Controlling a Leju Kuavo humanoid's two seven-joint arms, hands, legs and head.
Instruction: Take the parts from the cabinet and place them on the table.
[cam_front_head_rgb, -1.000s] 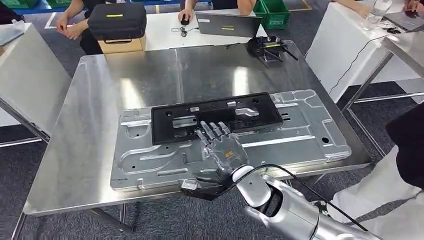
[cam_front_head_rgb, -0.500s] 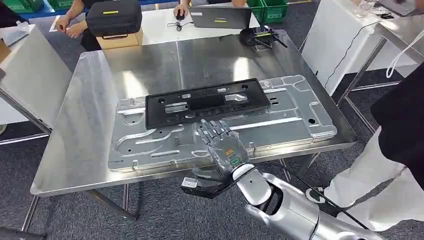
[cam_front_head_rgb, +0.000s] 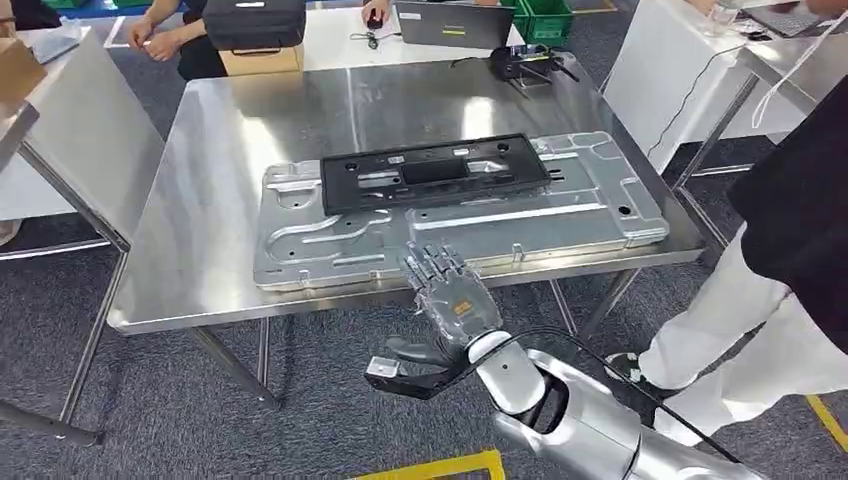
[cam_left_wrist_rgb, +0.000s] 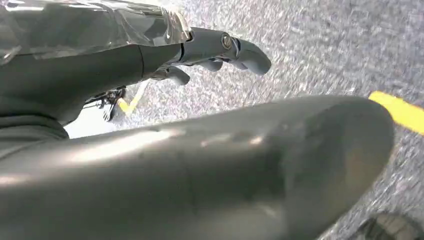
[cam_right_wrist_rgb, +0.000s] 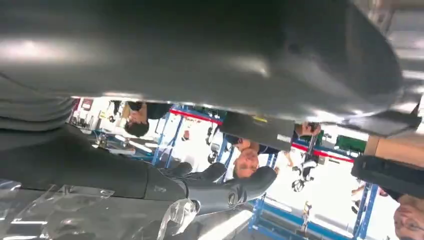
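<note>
The right hand (cam_front_head_rgb: 455, 305) is hovering empty, fingers (cam_front_head_rgb: 433, 263) spread, hiding the near edge of the stamped silver panel (cam_front_head_rgb: 590, 205), which is lying flat on the steel bench (cam_front_head_rgb: 200, 150) under a black frame (cam_front_head_rgb: 435, 173); the left hand's (cam_left_wrist_rgb: 215, 50) grip is unclear.

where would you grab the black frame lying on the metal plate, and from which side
Probably by the near long edge of the black frame, coming from the robot's side of the table. It lies flat on the silver plate, long side facing the robot, so that rail is the closest. Its cutouts give fingers somewhere to hook, since a flat part offers little lip. The right hand is open at the table's near edge.
</note>
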